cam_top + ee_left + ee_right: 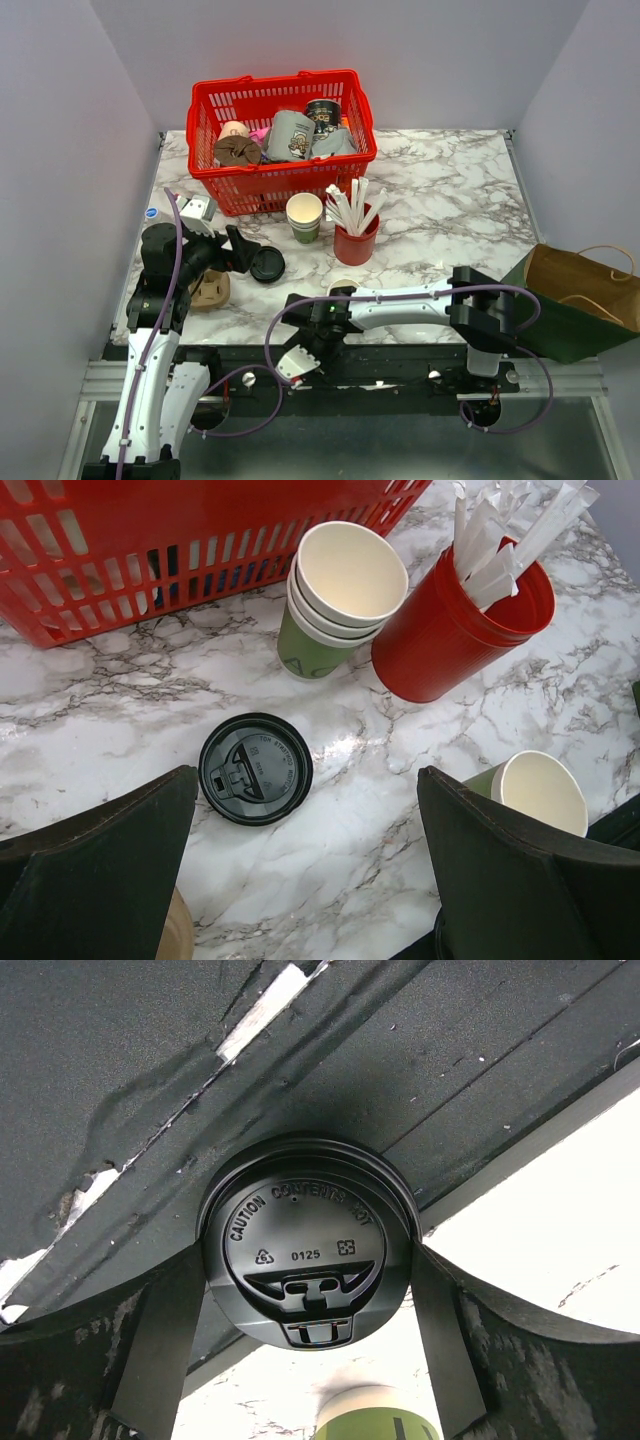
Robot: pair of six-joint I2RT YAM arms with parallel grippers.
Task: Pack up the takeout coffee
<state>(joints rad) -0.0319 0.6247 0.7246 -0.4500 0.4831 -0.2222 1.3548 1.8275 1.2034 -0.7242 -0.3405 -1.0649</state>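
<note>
The takeout cup (535, 792) stands upright on the marble surface (450, 200) near its front edge. Its long axis is vertical and its open mouth points up, showing the cream inside. It has no lid on it. It sits in front of the red cup of white sticks (445, 640), apart from it, and close beside the right arm.

The right hand (305, 1290) clamps the held lid (305, 1260) by opposite sides of its rim. The lid's printed top faces the wrist camera, with the sip tab toward the bottom of that view. The cup's rim shows just below it there; whether lid and cup touch cannot be told.

A loose lid (255, 768) lies flat on the surface, top face up. It is just ahead of the left hand (315, 790), whose fingers (95, 870) are spread wide and touch nothing.

A stack of lidless green cups (345, 580) stands upright just beside the red cup, in front of the red basket (282, 85) at the back. A brown paper bag (585, 290) lies at the right edge.
</note>
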